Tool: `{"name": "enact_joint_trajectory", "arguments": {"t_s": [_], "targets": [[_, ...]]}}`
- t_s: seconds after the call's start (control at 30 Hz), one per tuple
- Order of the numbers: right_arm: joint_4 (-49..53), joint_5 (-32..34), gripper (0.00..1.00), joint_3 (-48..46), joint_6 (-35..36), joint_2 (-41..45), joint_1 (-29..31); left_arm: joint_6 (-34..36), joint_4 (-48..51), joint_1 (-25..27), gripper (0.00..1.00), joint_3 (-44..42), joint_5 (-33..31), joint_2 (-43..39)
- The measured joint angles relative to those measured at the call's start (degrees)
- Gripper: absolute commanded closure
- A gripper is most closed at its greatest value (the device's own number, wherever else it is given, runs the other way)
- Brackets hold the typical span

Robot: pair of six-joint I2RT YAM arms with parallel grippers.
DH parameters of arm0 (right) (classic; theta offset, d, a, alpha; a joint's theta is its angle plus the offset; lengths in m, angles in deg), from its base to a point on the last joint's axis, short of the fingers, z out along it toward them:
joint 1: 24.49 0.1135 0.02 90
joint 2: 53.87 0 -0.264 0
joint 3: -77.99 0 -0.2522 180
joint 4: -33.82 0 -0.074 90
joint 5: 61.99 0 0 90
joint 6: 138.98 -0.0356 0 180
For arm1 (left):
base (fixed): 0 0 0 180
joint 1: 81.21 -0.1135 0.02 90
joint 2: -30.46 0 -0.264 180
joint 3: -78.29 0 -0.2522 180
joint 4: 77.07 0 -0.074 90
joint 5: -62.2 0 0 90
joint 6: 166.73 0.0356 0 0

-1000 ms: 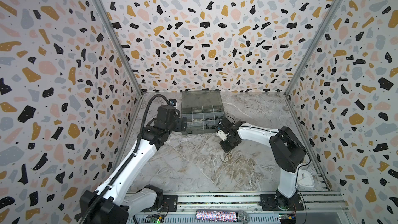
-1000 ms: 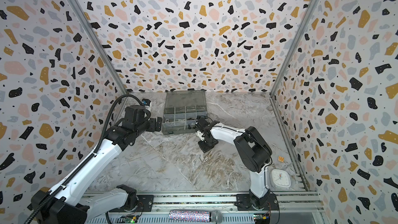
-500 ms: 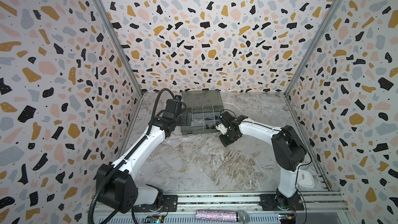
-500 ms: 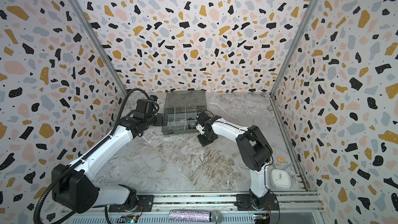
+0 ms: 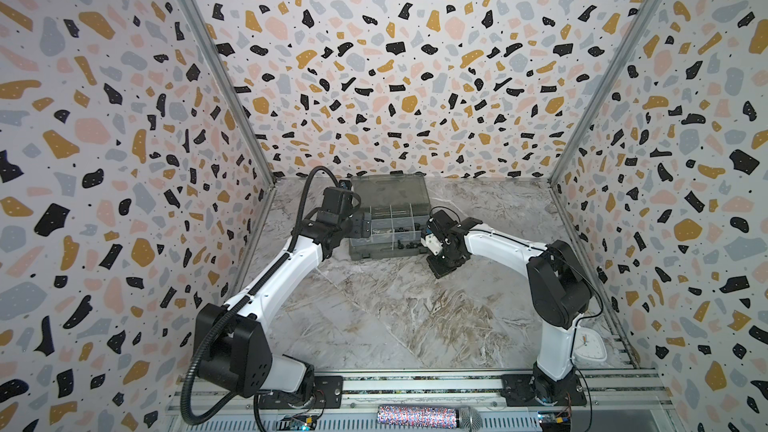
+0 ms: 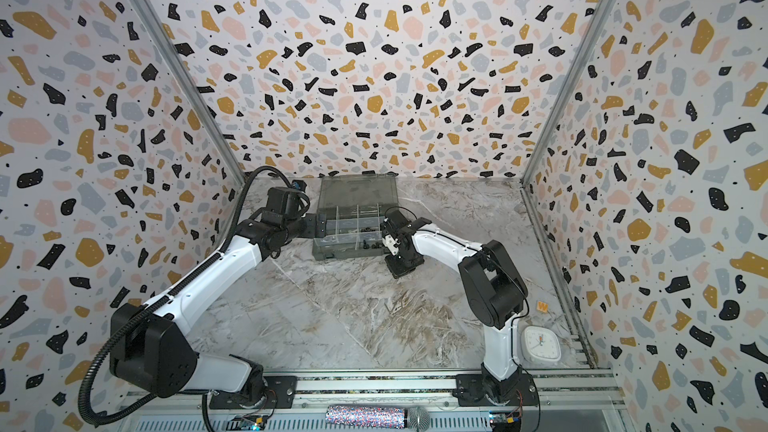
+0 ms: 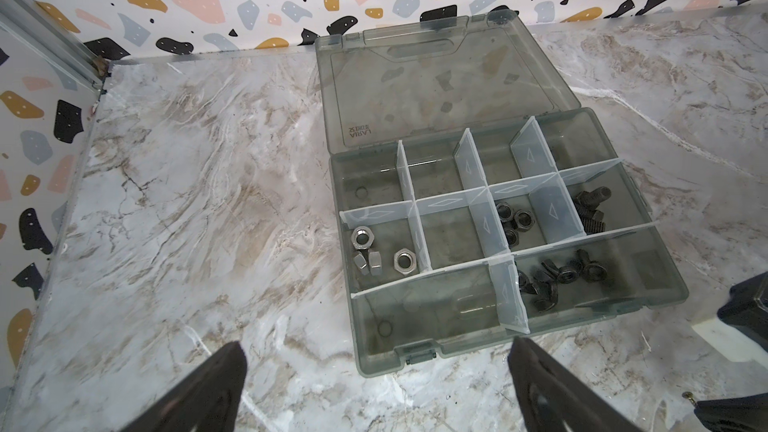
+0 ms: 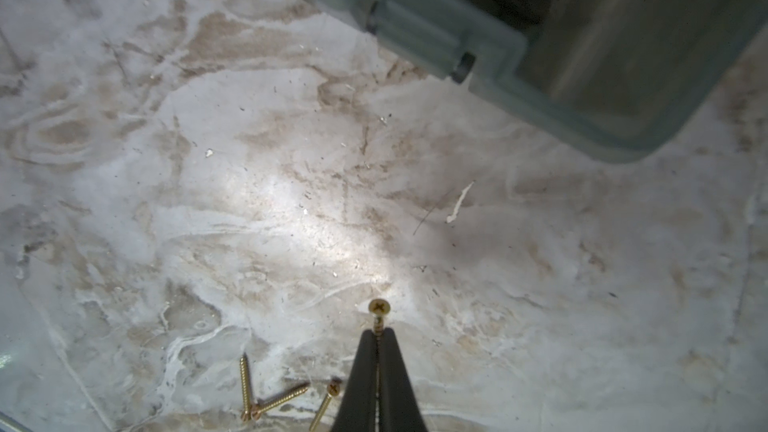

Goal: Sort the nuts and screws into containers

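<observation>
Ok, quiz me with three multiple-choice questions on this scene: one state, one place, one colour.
1. The lid of the organizer box is: A shut, B open, C removed.
2. The loose screws lie: A on the lid, B on the table, C in the box.
3. The screw in the right gripper is: A black, B silver, C gold.
Answers: B, the lid lies flat, folded back; B, they rest on marble beside the gripper; C, its cross head shines gold.
</observation>
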Motion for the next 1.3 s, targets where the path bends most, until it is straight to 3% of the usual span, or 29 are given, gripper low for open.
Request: {"name": "enact_joint_trajectory", "arguments": {"t_s": [0.7, 1.3], "targets": [[0.3, 0.8, 1.00, -1.7, 0.2, 0.3, -2.3, -1.5, -0.9, -1.0, 0.00, -2.4, 0.1, -2.3], [2.4, 0.4, 1.00, 7.3, 0.1, 0.2, 0.3, -2.9, -1.5, -5.9, 0.00, -10.5, 1.2, -8.3]]}}
